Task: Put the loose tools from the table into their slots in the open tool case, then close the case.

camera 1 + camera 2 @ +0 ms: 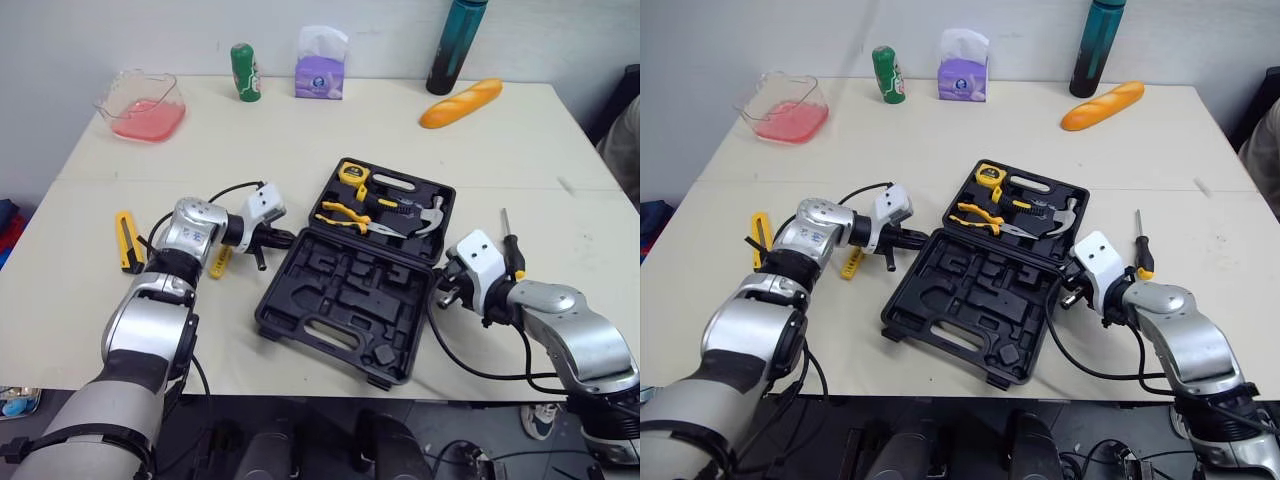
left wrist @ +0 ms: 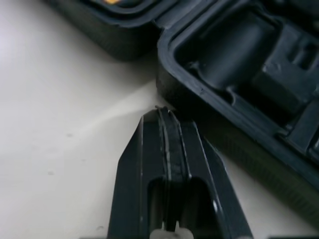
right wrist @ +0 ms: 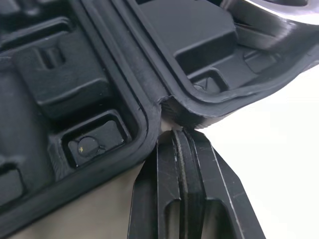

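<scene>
**Status.** The tool case [image 1: 340, 290] lies open at the centre of the table [image 1: 300, 120]. The half toward the top of the frame already holds a tape measure [image 1: 353, 174], pliers [image 1: 350, 215] and a hammer [image 1: 432, 215]. The moulded half nearer the bottom edge is empty.

Three items lie loose:
- a screwdriver [image 1: 511, 245] just right of the case
- a yellow knife [image 1: 127, 241] at far left
- a small yellow piece [image 1: 220, 262] between the knife and the case

**Pincers.** The left gripper [image 2: 164, 117] sits at the left end of the hinge line. Its fingers are pressed together and hold nothing, with the tips at or just off the case wall. The right gripper [image 3: 178, 135] sits likewise at the right end of the hinge, pinched flat and empty.

**Step in hand.** Loading is incomplete. With both pincers braced against opposite ends of the case, the robot is probably squaring or steadying the case, not picking a tool.

**Next move.**
1. Draw one arm clear of the case and spread its fingers.
2. The screwdriver is the closest pick for the right arm. Grip across the handle, not the thin shaft.
3. Line the shaft up with its slot before pressing it in.
4. Do not close the case until all three loose items are seated.
</scene>
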You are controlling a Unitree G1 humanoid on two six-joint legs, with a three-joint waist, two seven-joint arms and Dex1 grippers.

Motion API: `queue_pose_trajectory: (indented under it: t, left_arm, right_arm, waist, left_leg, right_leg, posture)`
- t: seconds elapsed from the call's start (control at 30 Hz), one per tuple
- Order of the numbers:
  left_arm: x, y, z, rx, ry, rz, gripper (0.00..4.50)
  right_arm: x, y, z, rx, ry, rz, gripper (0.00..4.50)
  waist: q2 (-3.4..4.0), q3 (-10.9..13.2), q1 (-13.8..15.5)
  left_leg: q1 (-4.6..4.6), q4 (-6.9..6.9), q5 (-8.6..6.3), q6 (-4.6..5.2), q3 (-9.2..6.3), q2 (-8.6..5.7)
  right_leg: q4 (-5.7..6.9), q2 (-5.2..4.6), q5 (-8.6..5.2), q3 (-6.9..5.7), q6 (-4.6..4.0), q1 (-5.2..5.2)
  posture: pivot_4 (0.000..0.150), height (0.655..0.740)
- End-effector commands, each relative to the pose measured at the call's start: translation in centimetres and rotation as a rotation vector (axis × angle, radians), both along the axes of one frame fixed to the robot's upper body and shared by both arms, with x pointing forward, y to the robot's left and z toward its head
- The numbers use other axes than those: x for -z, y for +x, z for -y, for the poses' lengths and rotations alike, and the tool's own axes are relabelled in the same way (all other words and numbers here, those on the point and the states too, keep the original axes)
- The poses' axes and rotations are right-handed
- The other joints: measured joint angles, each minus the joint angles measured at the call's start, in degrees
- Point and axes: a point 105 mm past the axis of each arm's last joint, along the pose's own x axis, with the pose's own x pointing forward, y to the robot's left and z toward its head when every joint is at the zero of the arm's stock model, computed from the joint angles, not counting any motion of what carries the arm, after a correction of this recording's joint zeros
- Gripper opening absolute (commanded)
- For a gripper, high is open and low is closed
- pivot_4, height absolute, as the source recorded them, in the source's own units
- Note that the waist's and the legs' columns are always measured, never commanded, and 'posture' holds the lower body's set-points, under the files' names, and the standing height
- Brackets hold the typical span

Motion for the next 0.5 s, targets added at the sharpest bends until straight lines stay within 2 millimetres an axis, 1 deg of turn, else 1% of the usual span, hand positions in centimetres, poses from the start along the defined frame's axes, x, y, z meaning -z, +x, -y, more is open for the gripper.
queue_pose_trajectory:
  t: [0.03, 0.13, 0.23, 0.3, 0.37, 0.5]
  left_arm:
    - [0.4, -0.6, 1.4, 0.038, -0.001, -0.015, 0.00]
    - [0.6, 0.2, -0.1, -0.050, 0.024, 0.003, 0.00]
    - [-0.4, 1.2, -0.6, -0.116, 0.008, 0.030, 0.00]
    - [-1.2, 1.7, -0.3, -0.140, -0.022, 0.046, 0.00]
    - [-1.9, 2.0, 0.7, -0.142, -0.057, 0.051, 0.00]
    - [-1.9, 1.9, 2.4, -0.109, -0.068, 0.049, 0.00]
  right_arm:
    - [-1.1, -0.3, -0.6, -0.089, -0.035, 0.054, 0.06]
    - [-0.8, -0.2, 1.0, -0.071, -0.091, 0.048, 0.06]
    - [-0.9, 0.0, 2.1, -0.048, -0.104, 0.051, 0.06]
    - [-1.0, 0.2, 2.4, -0.043, -0.106, 0.055, 0.06]
    - [-0.9, 0.4, 2.5, -0.040, -0.104, 0.057, 0.06]
    - [-1.1, 0.6, 2.3, -0.044, -0.094, 0.068, 0.06]
  waist:
    - [0.00, 0.00, 0.10]
    - [-0.01, -0.02, 0.25]
    - [-0.05, -0.03, 0.20]
    - [-0.05, -0.03, 0.15]
    - [-0.05, -0.03, 0.09]
    - [-0.05, -0.03, 0.05]
  left_leg:
    - [0.00, 0.01, 0.00, 0.00, 0.00, 0.00]
    - [0.02, 0.03, 0.00, 0.01, 0.00, -0.01]
    - [0.06, 0.06, 0.00, 0.02, 0.00, -0.01]
    - [0.08, 0.10, 0.00, 0.02, 0.00, 0.01]
    - [0.07, 0.14, 0.00, 0.02, 0.01, 0.03]
    - [0.01, 0.14, 0.00, 0.03, 0.01, 0.02]
  right_leg:
    - [0.00, 0.00, 0.00, 0.00, 0.00, 0.00]
    - [0.02, -0.01, 0.00, 0.00, 0.00, 0.03]
    - [0.04, -0.02, 0.02, 0.01, -0.01, 0.07]
    - [0.08, -0.02, 0.05, 0.02, -0.03, 0.08]
    - [0.09, -0.01, 0.06, 0.02, -0.05, 0.08]
    - [0.05, -0.01, 0.07, 0.01, -0.04, 0.06]
  posture:
    - [0.150, 0.7348]
    - [0.150, 0.7348]
    - [0.150, 0.7348]
    - [0.150, 0.7348]
    - [0.150, 0.7348]
    - [0.150, 0.7348]
